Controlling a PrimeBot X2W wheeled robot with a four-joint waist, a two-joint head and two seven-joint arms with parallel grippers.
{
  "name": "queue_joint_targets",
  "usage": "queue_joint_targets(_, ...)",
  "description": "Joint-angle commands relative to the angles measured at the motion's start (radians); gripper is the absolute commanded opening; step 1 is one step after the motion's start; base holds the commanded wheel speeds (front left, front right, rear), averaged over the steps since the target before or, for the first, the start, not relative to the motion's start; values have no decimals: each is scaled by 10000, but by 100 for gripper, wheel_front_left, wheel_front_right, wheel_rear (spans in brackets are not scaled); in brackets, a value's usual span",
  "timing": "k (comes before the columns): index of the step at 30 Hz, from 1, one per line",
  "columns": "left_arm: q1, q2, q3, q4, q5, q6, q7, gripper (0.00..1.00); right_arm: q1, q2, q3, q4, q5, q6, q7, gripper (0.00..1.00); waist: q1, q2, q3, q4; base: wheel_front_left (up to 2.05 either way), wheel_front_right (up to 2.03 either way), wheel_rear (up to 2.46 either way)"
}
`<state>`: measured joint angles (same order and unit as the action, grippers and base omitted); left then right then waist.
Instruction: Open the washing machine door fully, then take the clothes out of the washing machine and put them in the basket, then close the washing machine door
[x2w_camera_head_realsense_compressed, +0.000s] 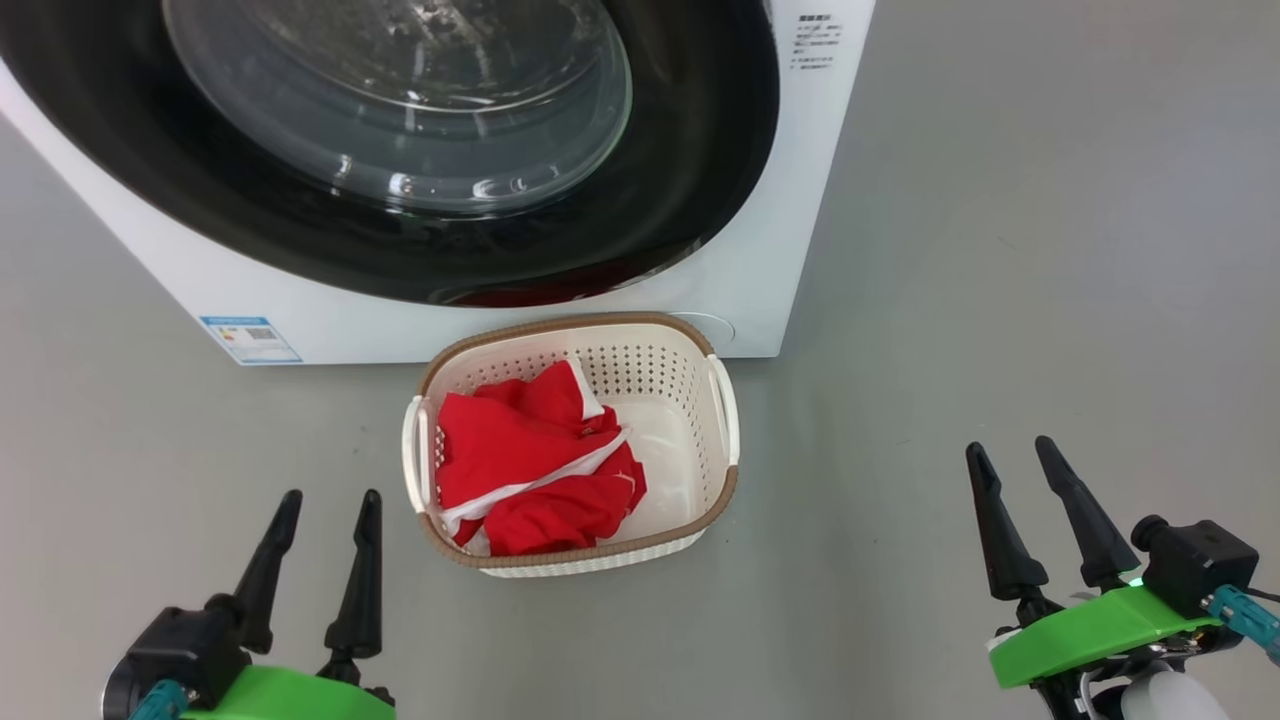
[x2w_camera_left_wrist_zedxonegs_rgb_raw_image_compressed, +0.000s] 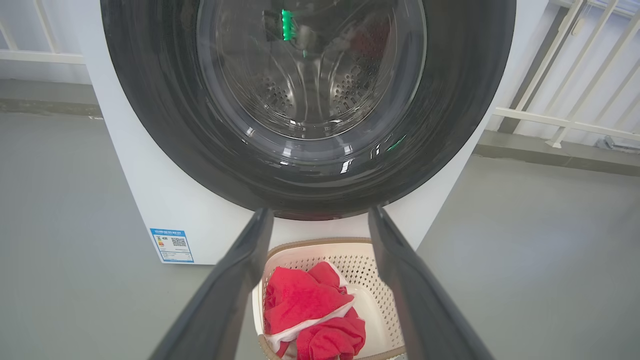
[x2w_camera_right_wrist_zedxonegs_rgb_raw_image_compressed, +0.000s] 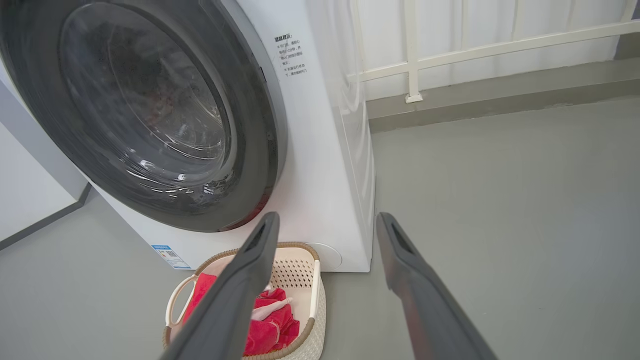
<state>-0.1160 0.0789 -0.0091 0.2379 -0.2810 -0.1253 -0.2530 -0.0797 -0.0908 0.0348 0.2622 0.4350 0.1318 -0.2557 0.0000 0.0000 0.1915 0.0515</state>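
Sitting in the basket (x2w_camera_head_realsense_compressed: 650, 378) on the floor, the red clothes (x2w_camera_head_realsense_compressed: 530, 460) are out of the washing machine (x2w_camera_head_realsense_compressed: 760, 280), and the washing machine door (x2w_camera_head_realsense_compressed: 700, 150) looks shut flush. The left gripper (x2w_camera_head_realsense_compressed: 331, 497) and right gripper (x2w_camera_head_realsense_compressed: 1009, 445) hover either side, fingers spread wide, holding nothing. Every step looks finished; the next move seems only to stay clear.

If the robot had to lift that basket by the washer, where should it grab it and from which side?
Probably the white left handle and right handle: the basket stands upright on the floor, one on each side. Come down from outside, left gripper and right gripper each on its own side. The clothes crowd the left handle, so the right is freer.
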Motion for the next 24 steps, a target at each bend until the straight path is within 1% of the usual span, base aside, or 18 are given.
queue_joint_targets(1,94,205,398,-290,82,-54,-88,100,134,-41,102,-306,61,-11,-61,100,0,0,-39,-92,0,0,0)
queue_joint_targets(7,274,188,518,-336,152,-54,-88,100,587,-14,-104,-360,39,-11,-61,100,0,0,-141,-245,0,0,0)
queue_joint_targets(14,358,200,499,-371,176,-54,-88,100,890,12,-305,-428,14,-11,-61,100,0,0,-193,-272,0,0,0)
queue_joint_targets(24,434,202,408,-408,132,-54,-88,100,928,62,-315,-396,-12,-11,-61,100,0,0,-268,-235,0,0,0)
